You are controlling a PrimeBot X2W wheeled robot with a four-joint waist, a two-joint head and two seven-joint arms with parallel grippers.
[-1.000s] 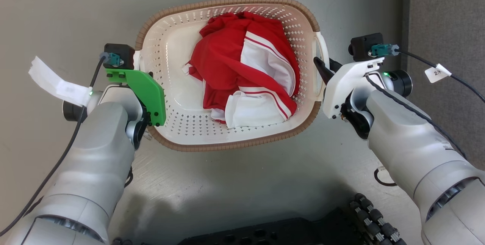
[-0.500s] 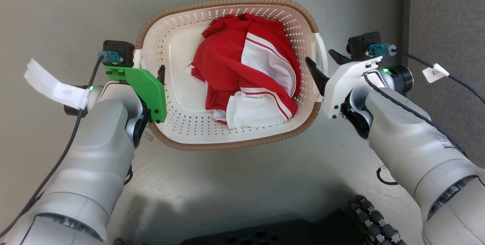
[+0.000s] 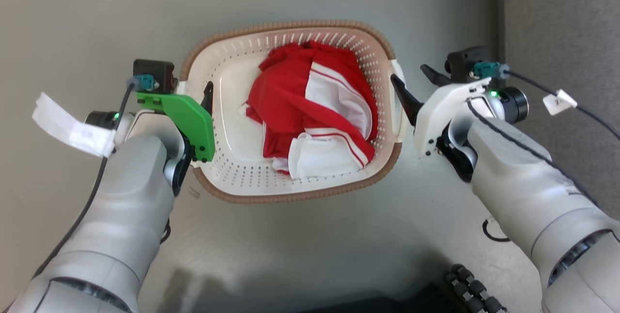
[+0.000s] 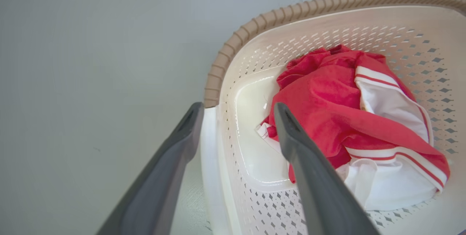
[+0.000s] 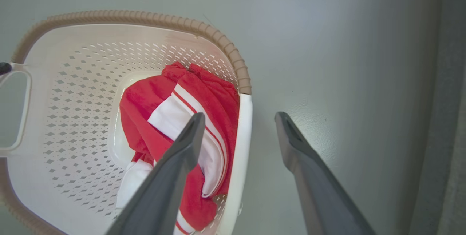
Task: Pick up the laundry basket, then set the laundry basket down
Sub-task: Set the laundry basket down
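- The laundry basket (image 3: pixel 290 26) sits on the grey floor (image 3: pixel 310 255), square between the two arms, with a red-and-white garment (image 3: pixel 310 104) bunched inside it.
- The left claw (image 4: pixel 238 111) is at the basket's left end. It's spread wide and gripping nothing, one finger inside the basket wall and the other outside. The white left handle (image 4: pixel 209 147) runs through the gap.
- The right claw (image 3: pixel 410 74) is at the basket's right end, a mirror picture. Its fingers are apart and empty, the inner one over the clothes, the outer one beyond the basket, the right handle (image 5: pixel 244 136) between them.
- I can't tell whether any finger actually touches plastic.
- Here's what matters: the basket's long axis runs claw to claw with a handle at each short end, so each arm is as near its own handle as the other is. No favourite.
- My read is that neither claw has hold, so the floor carries the weight. A lift needs both claws pinching shut on the handles together. With only one gripping, the basket would tip and the clothes would slide.
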